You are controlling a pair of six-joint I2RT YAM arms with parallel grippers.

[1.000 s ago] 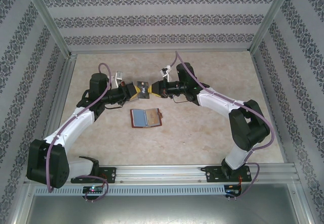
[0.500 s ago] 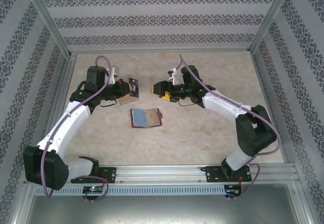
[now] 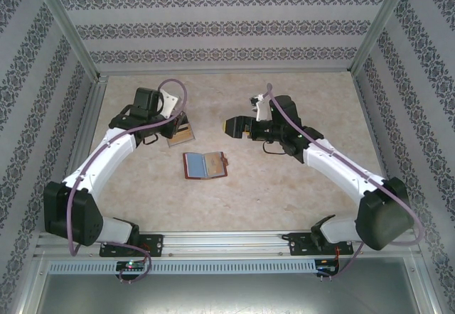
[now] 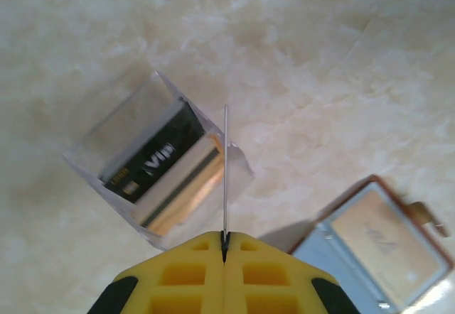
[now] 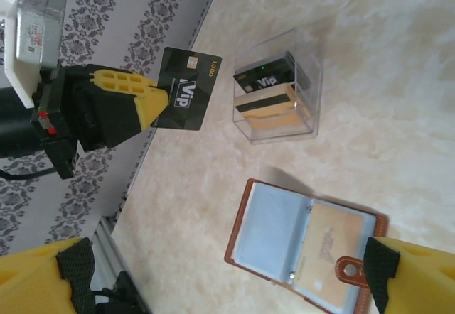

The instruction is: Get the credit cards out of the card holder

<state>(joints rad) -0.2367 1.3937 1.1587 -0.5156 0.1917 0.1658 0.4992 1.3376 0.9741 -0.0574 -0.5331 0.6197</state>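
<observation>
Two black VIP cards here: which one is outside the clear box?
The card pinched in the left tool, clear of the box; the other black card sits inside the box beside a gold card.

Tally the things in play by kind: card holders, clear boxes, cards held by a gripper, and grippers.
Open card holder: 1
Small clear box: 1
Gripper-held cards, the black card: 1
Grippers, the left gripper and right gripper: 2
Total: 5
</observation>
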